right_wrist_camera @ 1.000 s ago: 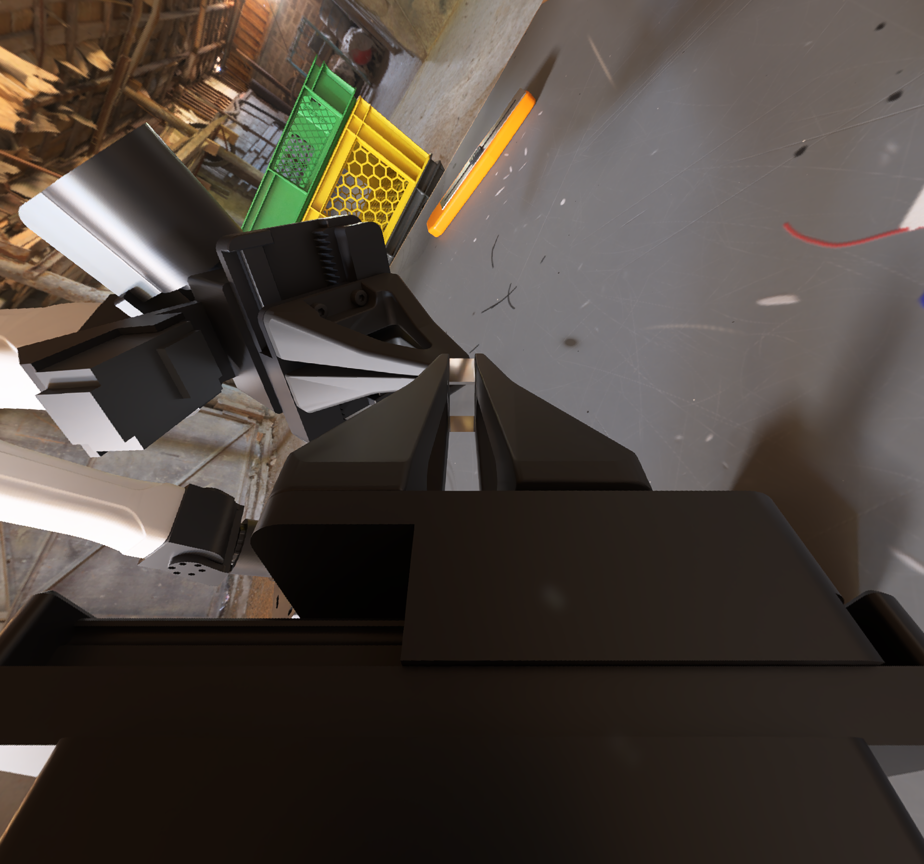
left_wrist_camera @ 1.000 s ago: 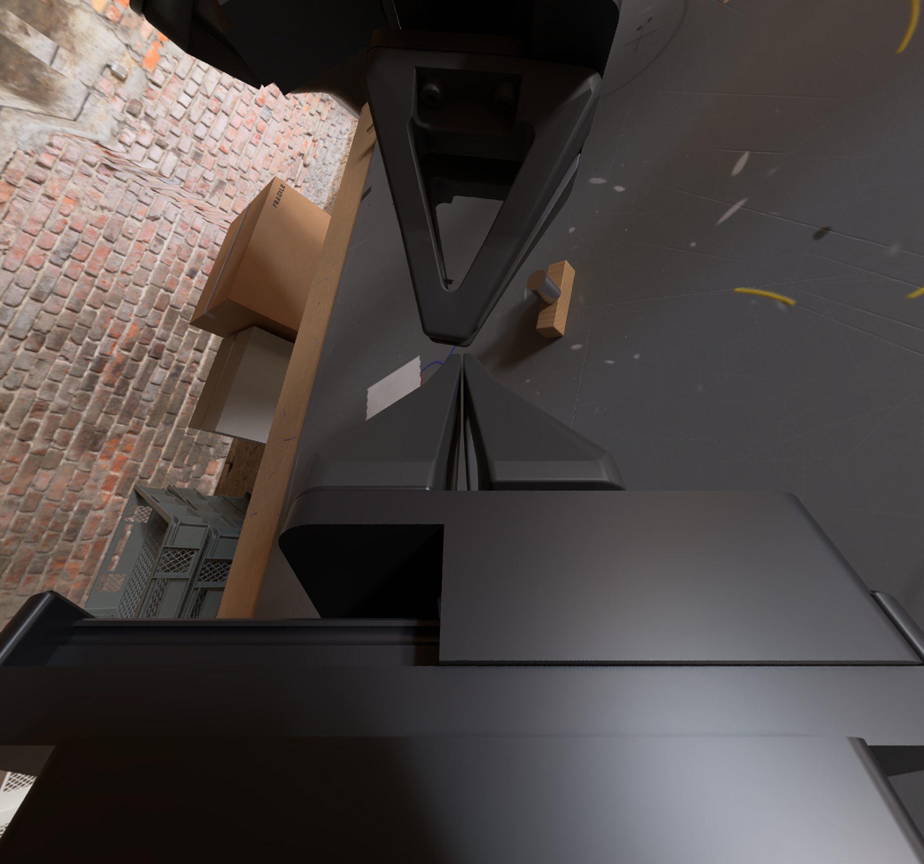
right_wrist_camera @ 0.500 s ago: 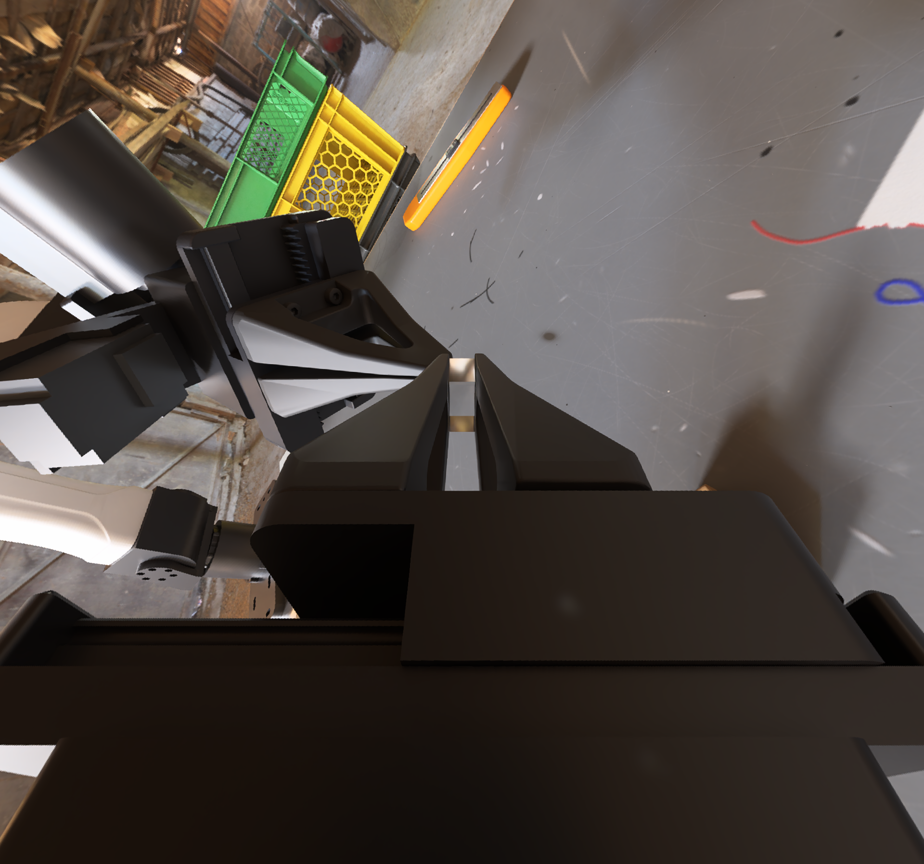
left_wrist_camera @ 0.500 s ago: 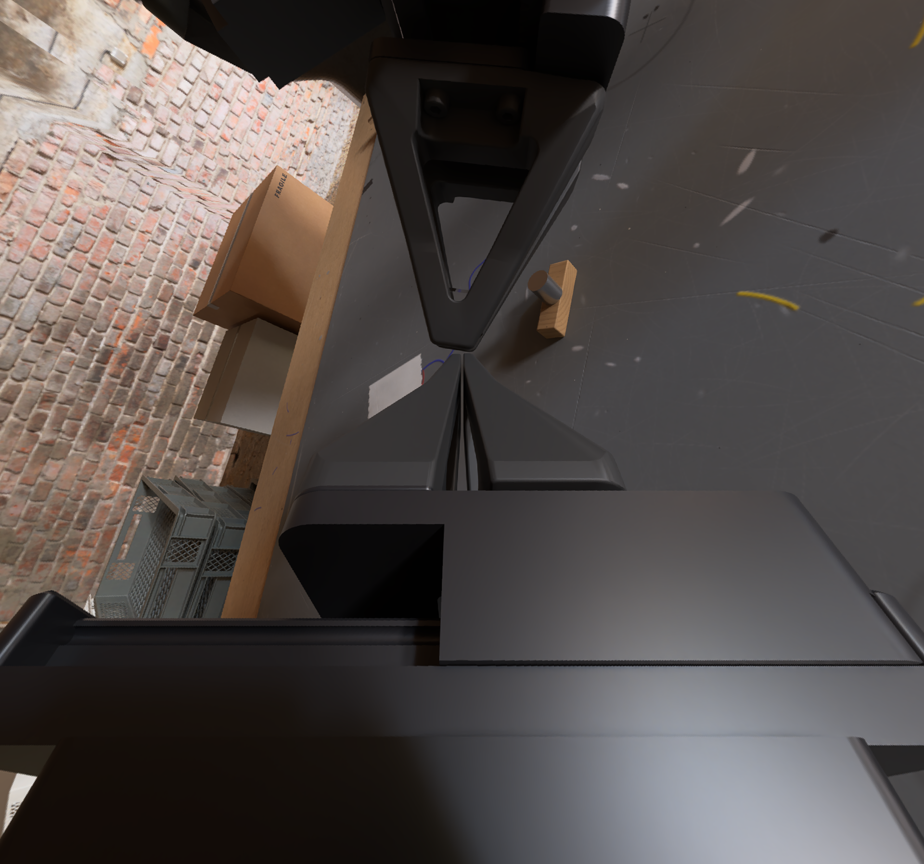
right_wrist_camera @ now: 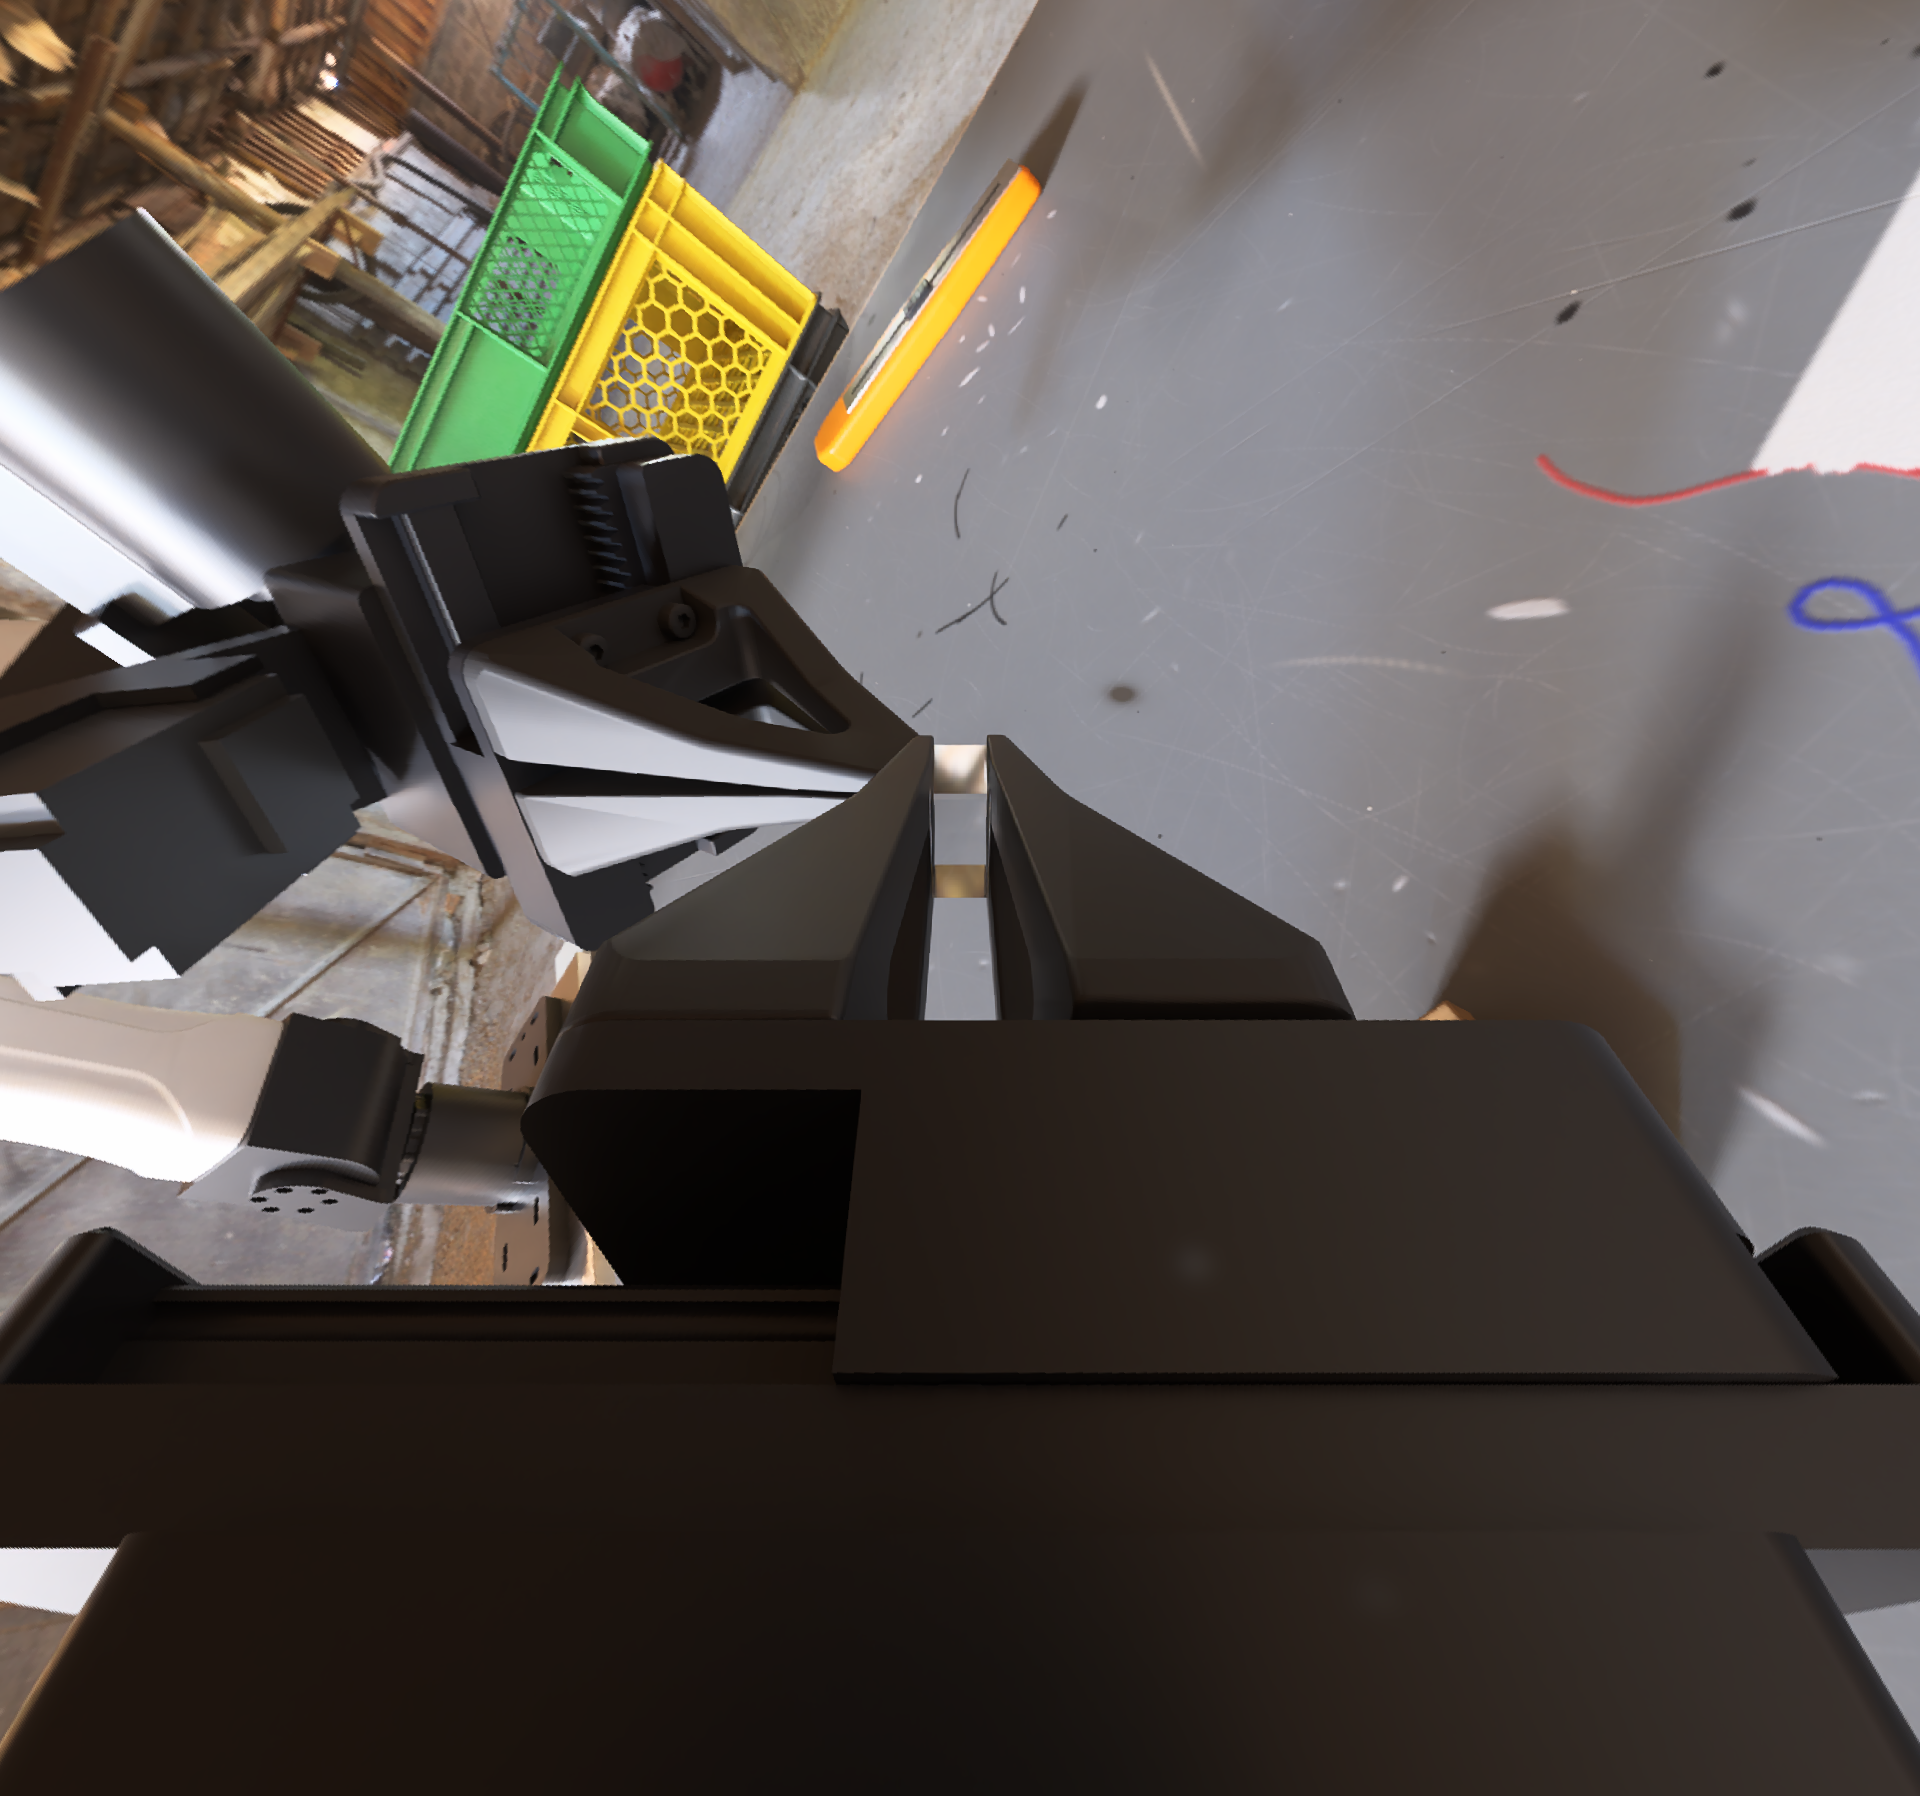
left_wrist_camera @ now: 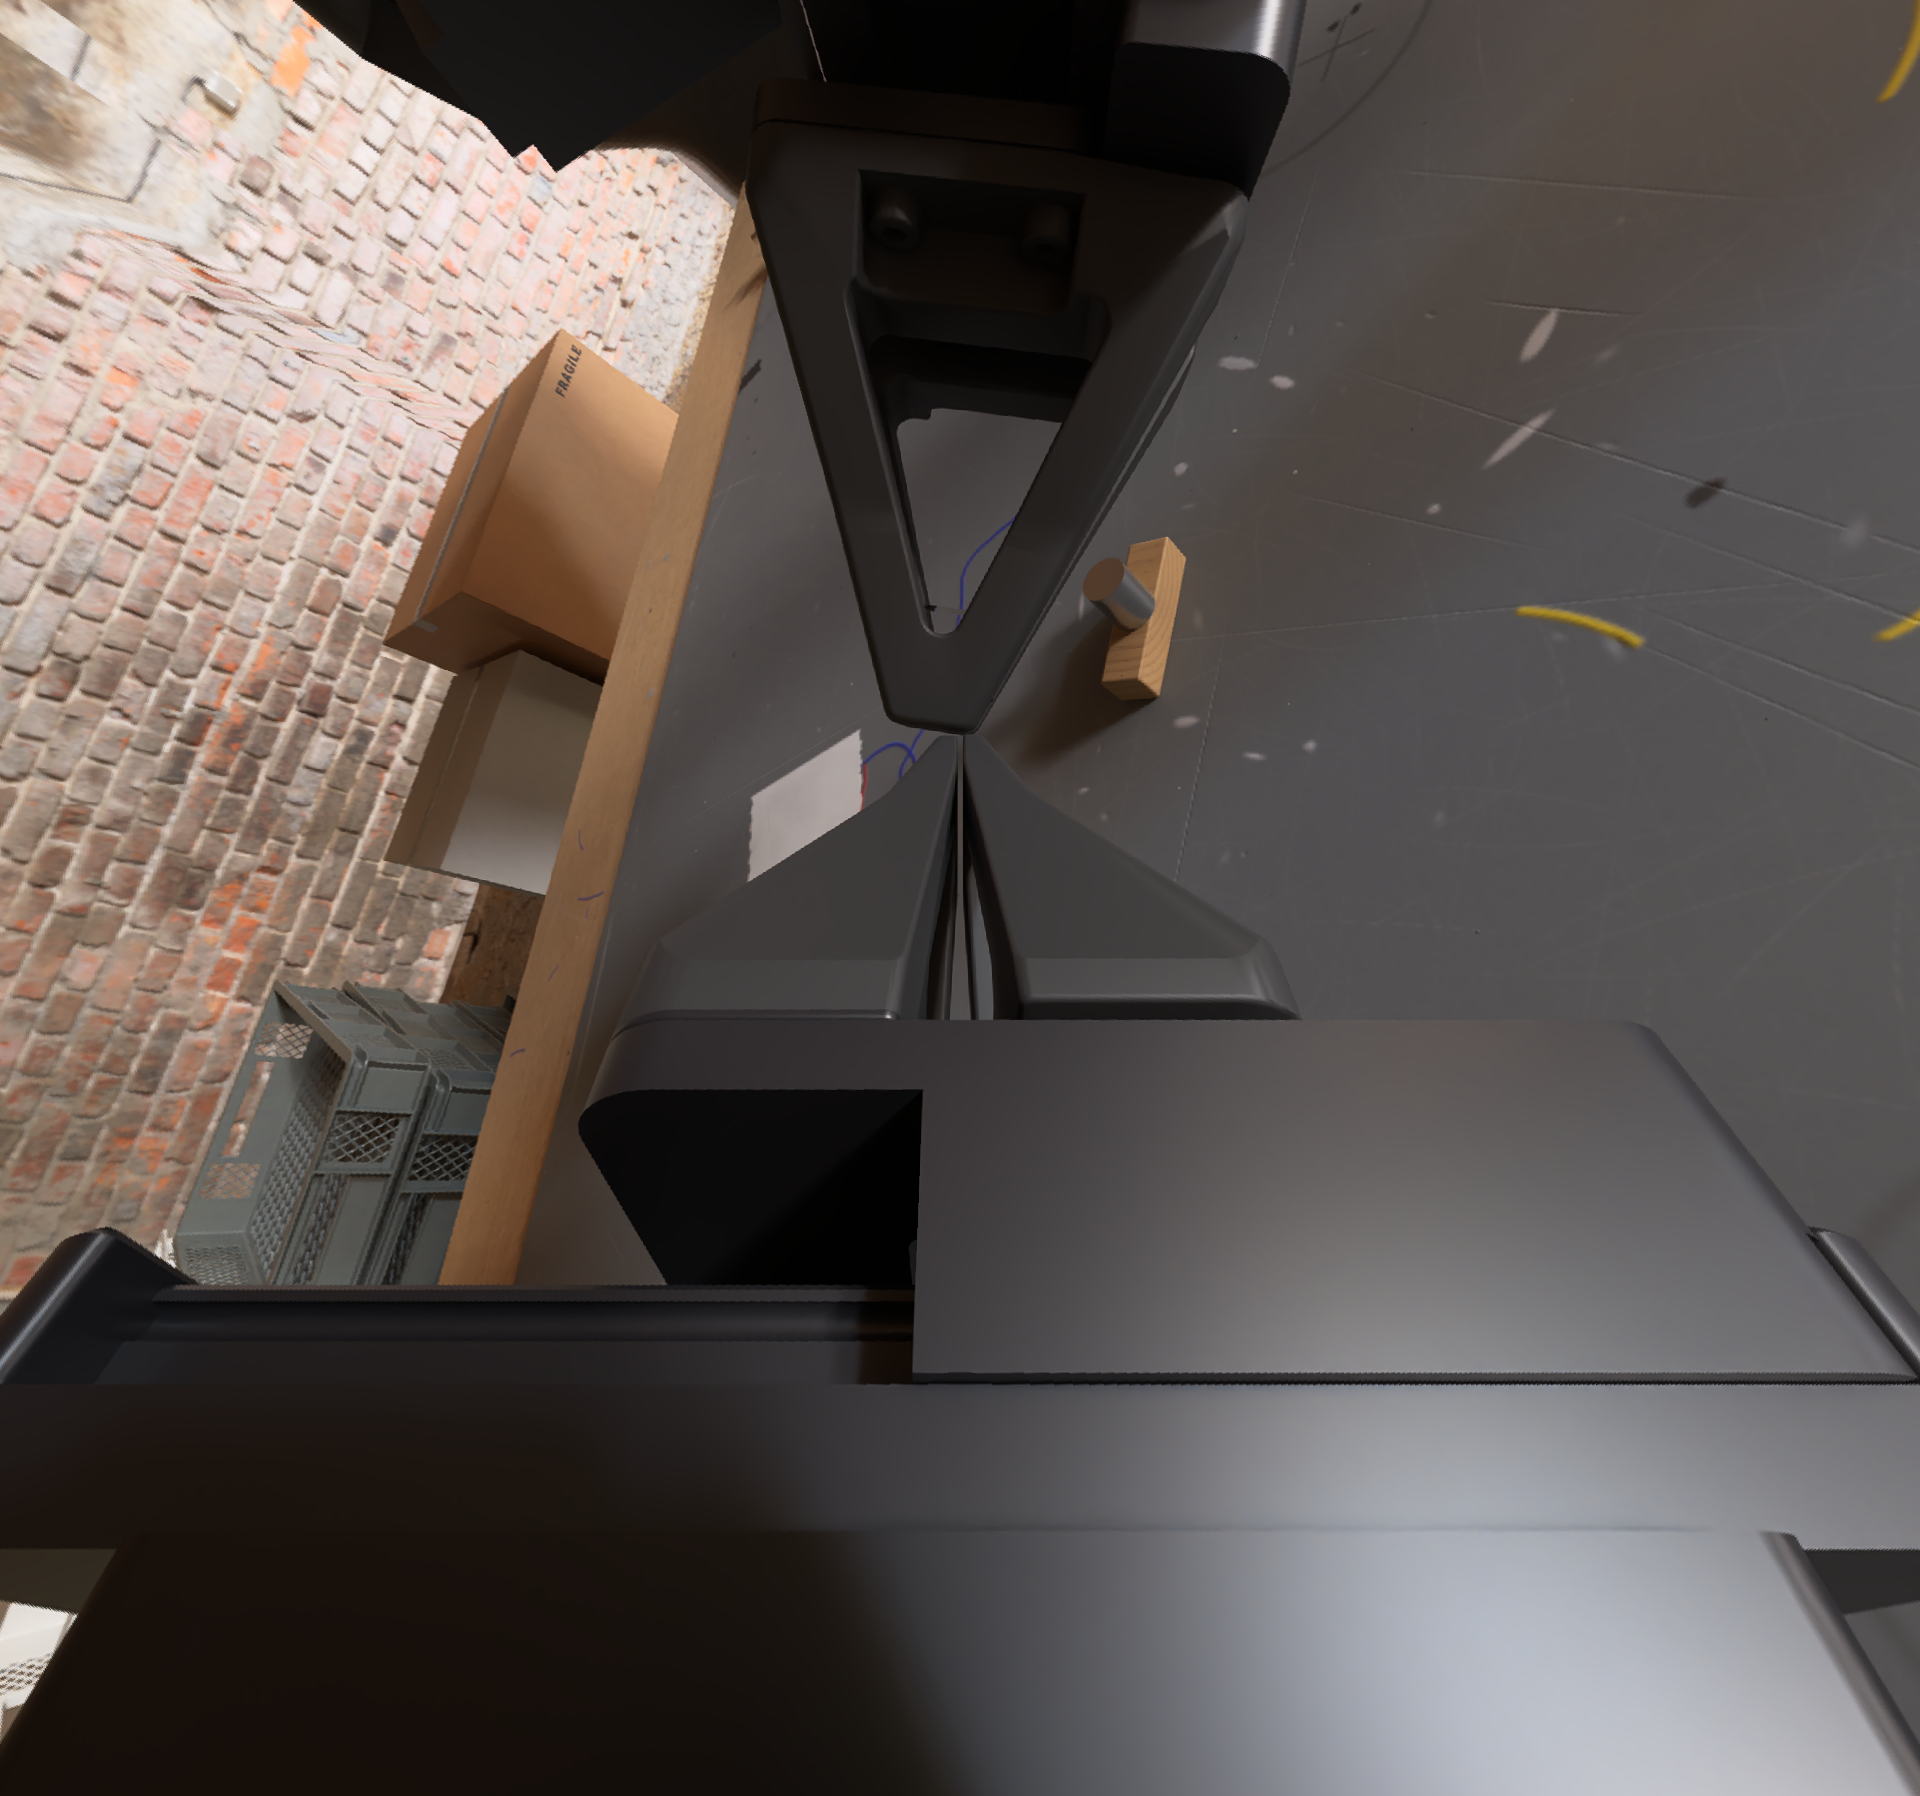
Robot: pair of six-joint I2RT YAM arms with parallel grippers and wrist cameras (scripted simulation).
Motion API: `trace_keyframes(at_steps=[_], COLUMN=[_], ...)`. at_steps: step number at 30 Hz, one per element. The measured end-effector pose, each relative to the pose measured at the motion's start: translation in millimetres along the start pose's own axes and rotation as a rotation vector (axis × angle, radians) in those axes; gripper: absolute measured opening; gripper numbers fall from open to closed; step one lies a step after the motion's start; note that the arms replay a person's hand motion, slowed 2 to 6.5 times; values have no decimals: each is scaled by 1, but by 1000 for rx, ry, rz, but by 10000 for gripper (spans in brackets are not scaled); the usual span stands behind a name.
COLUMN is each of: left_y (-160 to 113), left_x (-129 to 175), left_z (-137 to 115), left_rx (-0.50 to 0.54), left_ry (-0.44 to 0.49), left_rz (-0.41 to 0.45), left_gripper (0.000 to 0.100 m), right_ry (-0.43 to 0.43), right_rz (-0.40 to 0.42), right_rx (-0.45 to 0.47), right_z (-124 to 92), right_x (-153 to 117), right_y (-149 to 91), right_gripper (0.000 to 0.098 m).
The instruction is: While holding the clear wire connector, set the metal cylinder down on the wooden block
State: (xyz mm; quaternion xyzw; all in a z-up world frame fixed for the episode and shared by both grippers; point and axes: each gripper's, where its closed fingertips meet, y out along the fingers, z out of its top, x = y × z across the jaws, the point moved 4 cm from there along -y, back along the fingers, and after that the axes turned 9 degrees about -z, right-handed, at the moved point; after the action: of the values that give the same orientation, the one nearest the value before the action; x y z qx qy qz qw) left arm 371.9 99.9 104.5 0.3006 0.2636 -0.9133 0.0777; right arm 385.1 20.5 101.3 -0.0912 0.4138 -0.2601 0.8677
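The cylinder (left_wrist_camera: 1117, 591) already rests on the block (left_wrist_camera: 1145, 620) on the worktop (left_wrist_camera: 1558, 811). The right claw (right_wrist_camera: 959, 759) is nearly closed on a clear, glinting piece, probably the connector (right_wrist_camera: 958, 816). The left claw (left_wrist_camera: 964, 744) is closed; it grips nothing. Its tip meets the other claw's. Nearby: an orange tool (right_wrist_camera: 930, 318), crates (right_wrist_camera: 623, 312) beyond.

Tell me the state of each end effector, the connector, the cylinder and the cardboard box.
left end effector: shut, nothing seen in it.
right end effector: shut on the clear wire connector.
clear wire connector: gripped between the right fingers.
metal cylinder: ungripped, resting on the wooden block.
cardboard box: closed.
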Motion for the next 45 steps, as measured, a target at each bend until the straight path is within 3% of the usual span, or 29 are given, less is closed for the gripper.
trace_keyframes(at_steps=[6,12,17,23,33,45], left_y=[4,1,-6,-13,-18,-19], left_x=[-2,-3,-8,-19,-30,-36], left_z=[-3,-3,-4,-8,-18,-25], left_rx=[-8,24,51,86,157,178], left_ry=[-34,-41,-86,-170,-310,-387], left_rz=[-32,-44,-62,-95,-109,-135], left_gripper=[9,26,188,264,212,158], right_ry=[-28,-40,-44,-54,-77,-105], right_rz=[-39,-18,-4,-4,7,12], right_rx=[-12,9,14,17,36,55], right_z=[-1,3,4,4,7,8], right_x=[3,-2,-5,-7,-11,-16], right_y=[2,1,0,-2,-6,-9], right_gripper=[82,82,82,82,82,82])
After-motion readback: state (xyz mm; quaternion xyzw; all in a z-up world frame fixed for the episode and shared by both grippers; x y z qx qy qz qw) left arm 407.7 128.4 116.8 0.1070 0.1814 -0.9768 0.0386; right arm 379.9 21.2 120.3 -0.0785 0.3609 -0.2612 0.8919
